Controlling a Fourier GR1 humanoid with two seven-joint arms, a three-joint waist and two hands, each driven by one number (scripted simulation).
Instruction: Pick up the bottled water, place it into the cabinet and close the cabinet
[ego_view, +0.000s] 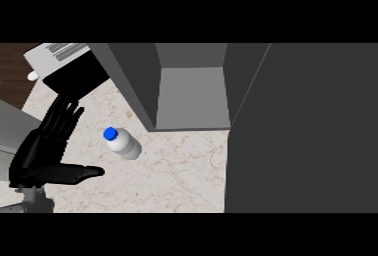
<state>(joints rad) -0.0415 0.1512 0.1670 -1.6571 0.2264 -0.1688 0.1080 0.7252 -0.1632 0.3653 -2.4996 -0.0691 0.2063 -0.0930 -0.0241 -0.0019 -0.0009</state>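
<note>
Towering at three o'clock, the open cabinet door (303, 130) flanks the cabinet (188, 95) at twelve, while my left hand (44, 150), fingers straight and holding nothing, waits at nine beside the upright bottled water (122, 143): grasping comes next, I judge.

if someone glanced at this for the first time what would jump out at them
Probably the water bottle with its bright blue cap, standing alone on the pale marble counter left of centre. Next, the black left hand at the left edge, fingers straight, thumb pointing toward the bottle without touching it. Behind them the grey cabinet stands open, its big dark door filling the right side.
</note>
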